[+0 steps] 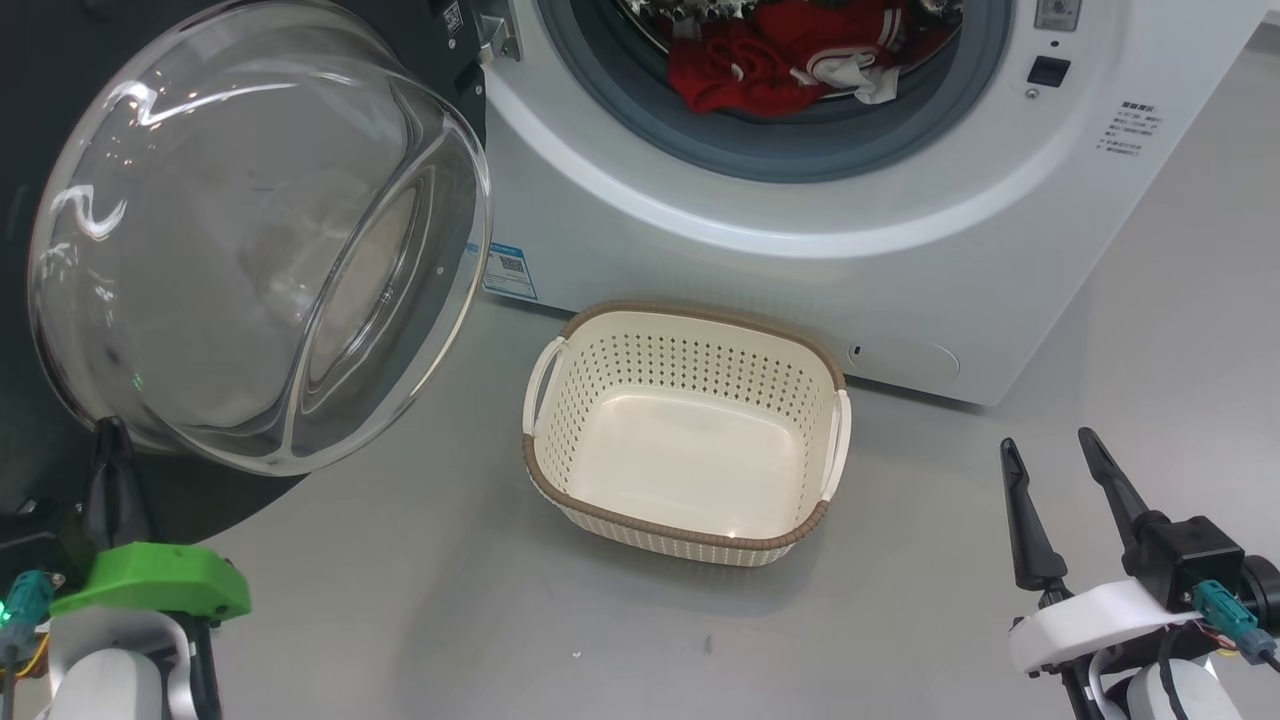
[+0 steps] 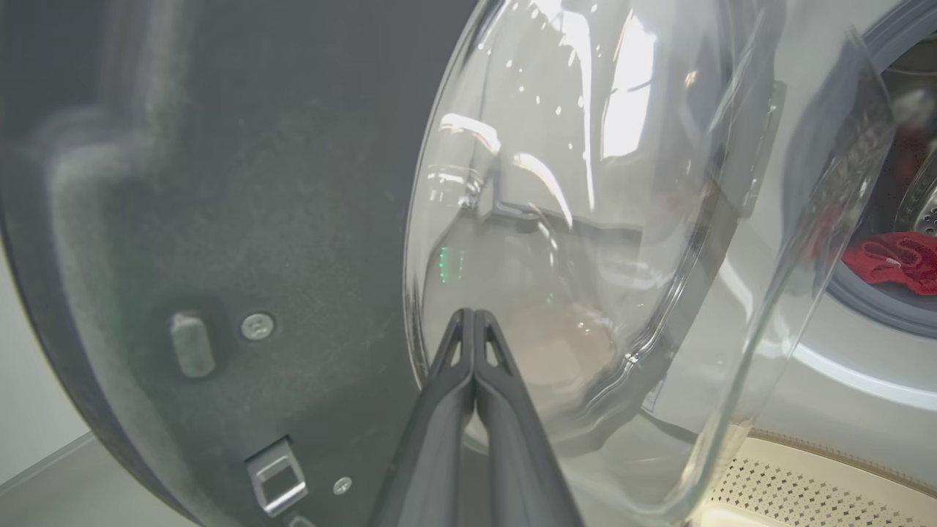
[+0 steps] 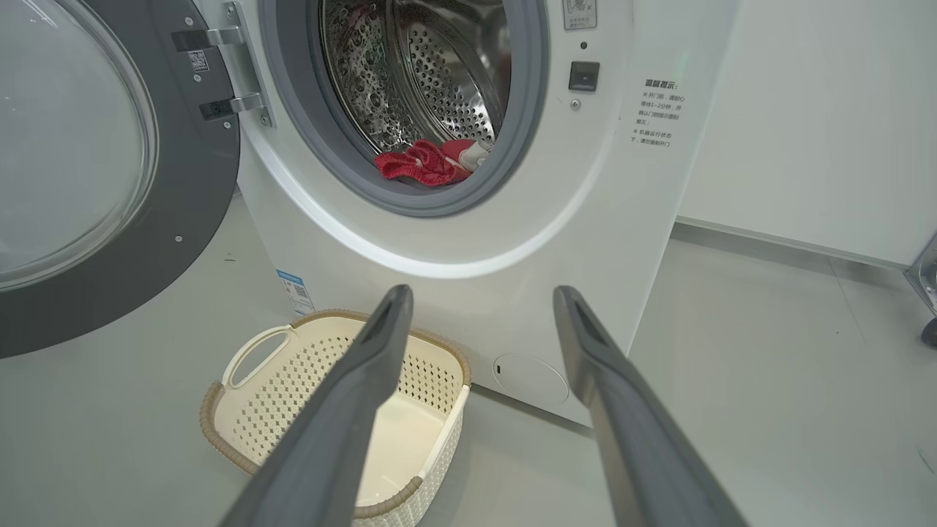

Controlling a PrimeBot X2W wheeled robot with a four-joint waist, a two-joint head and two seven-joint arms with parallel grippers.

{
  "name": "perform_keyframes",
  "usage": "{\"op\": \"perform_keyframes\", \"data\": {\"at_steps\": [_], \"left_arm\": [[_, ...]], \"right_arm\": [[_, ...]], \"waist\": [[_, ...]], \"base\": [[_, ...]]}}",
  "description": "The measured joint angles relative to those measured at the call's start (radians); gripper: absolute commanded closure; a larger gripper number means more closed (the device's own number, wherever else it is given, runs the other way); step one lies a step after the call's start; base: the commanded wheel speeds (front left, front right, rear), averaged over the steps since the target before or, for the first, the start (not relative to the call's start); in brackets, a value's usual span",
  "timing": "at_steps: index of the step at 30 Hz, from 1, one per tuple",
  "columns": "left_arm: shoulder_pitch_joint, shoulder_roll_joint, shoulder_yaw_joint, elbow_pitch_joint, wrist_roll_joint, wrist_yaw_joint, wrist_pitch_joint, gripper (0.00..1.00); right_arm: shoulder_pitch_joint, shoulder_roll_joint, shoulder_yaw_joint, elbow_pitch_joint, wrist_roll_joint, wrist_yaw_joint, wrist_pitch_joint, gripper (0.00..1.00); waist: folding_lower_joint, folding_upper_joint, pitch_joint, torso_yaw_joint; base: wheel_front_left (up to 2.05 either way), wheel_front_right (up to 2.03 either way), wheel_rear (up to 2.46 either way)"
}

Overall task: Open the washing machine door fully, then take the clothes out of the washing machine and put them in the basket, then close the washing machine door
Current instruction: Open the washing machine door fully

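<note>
The washing machine (image 1: 800,200) (image 3: 571,241) stands with its black washing machine door (image 1: 30,420) (image 2: 219,219) (image 3: 190,205) swung out to the left, glass bowl (image 1: 260,230) bulging toward me. Red clothes (image 1: 780,55) (image 3: 421,161) (image 2: 889,260) lie in the steel drum. On the floor in front sits the cream basket (image 1: 560,490) (image 3: 234,432), nothing inside it. My left gripper (image 1: 110,430) (image 2: 473,316) is shut, its tips against the door's inner face beside the glass bowl. My right gripper (image 1: 1050,445) (image 3: 479,293) hangs open at the lower right, beside the basket.
Grey floor (image 1: 450,620) spreads around the basket. A white wall (image 3: 805,110) runs to the right of the machine. A wheeled metal object (image 3: 926,293) sits at the far right edge of the right wrist view.
</note>
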Motion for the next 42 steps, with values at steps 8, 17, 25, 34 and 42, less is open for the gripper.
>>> {"op": "perform_keyframes", "data": {"at_steps": [8,17,25,34,42], "left_arm": [[0.069,-0.016,-0.030,-0.095,0.044,-0.010,-0.003,1.00],[0.168,-0.026,-0.106,-0.201,0.085,-0.055,-0.003,1.00],[0.239,-0.041,-0.188,-0.244,0.094,-0.098,-0.003,0.00],[0.271,-0.044,-0.253,-0.259,0.113,-0.120,-0.003,0.00],[0.276,-0.044,-0.257,-0.268,0.123,-0.115,-0.003,0.00]], "right_arm": [[0.000,0.007,0.008,0.007,0.000,0.000,0.000,0.00],[0.006,0.012,0.015,0.012,0.001,0.000,0.000,0.00],[0.022,0.017,0.026,0.009,0.001,0.000,0.000,0.00],[0.022,0.024,0.040,0.001,0.002,0.000,0.000,0.00],[0.022,0.027,0.049,-0.012,0.002,0.000,0.000,0.00]], "waist": [[0.0000,0.0000,-0.028,-0.008],[0.0000,0.0000,-0.070,-0.028],[0.0000,0.0000,-0.092,-0.058],[0.0000,0.0000,-0.100,-0.102],[0.0000,0.0000,-0.098,-0.164]], "base": [[0.00,0.00,0.00],[0.00,0.00,0.00],[0.00,0.00,0.00],[0.00,0.00,0.00],[0.00,0.00,0.00]]}}
